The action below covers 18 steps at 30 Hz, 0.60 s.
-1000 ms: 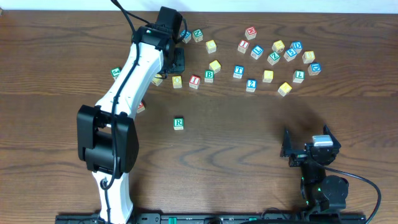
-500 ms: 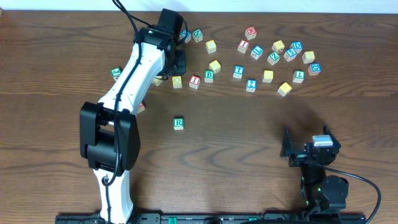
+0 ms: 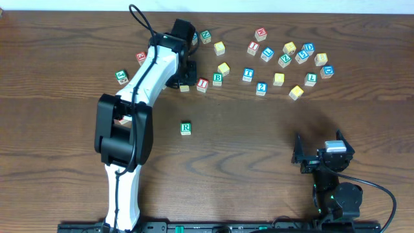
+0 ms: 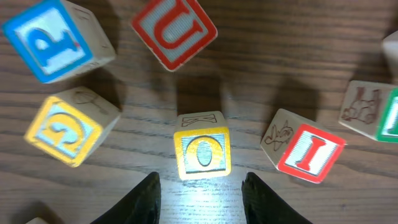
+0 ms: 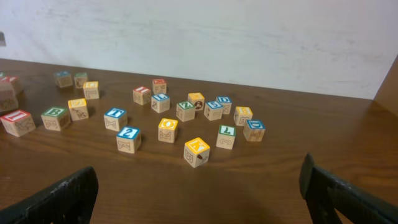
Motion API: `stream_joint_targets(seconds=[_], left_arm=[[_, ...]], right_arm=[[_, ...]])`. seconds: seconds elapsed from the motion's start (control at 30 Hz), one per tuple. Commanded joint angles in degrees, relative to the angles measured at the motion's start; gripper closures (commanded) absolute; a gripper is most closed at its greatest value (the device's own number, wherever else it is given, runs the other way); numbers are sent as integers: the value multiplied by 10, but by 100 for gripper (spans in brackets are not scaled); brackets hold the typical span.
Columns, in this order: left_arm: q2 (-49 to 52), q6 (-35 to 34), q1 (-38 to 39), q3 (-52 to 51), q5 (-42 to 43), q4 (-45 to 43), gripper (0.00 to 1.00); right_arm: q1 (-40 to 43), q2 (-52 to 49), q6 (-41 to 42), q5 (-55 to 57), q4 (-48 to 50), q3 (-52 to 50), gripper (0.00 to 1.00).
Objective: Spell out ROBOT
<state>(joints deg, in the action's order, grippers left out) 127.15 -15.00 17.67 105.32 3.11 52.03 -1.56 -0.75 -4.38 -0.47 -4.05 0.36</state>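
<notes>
Your left end effector (image 4: 200, 190) hangs low over the dark wooden tabletop (image 4: 280, 68), fingers partly spread and gripping nothing. The small wooden cube with a yellow O face (image 4: 202, 152) sits just ahead of the gap, touching neither finger. Flanking it in the wrist view are a red-lettered I cube (image 4: 309, 151) and a yellow G cube (image 4: 65, 134). The green-lettered R wooden cube (image 3: 185, 128) stands alone mid-tabletop, well apart from the rest. The green-lettered B cube (image 3: 217, 79), blue-lettered T cube (image 3: 248, 74) and second yellow-topped cube (image 3: 279, 79) sit in the far row. Your right end effector (image 5: 199, 193) is spread wide and empty at front right.
</notes>
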Motion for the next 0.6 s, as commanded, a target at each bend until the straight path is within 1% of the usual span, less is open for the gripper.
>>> stream_joint_targets(seconds=[0.0, 0.47, 0.53, 0.57], left_arm=[[12, -3, 5, 13, 5, 0, 57], [14, -2, 11, 13, 1, -8, 56], [14, -2, 10, 13, -2, -9, 56], [14, -2, 10, 13, -3, -9, 52]], right_arm=[[4, 0, 7, -3, -3, 0, 1], [4, 0, 7, -3, -3, 0, 1], [4, 0, 7, -3, -3, 0, 1], [4, 0, 7, -3, -3, 0, 1]])
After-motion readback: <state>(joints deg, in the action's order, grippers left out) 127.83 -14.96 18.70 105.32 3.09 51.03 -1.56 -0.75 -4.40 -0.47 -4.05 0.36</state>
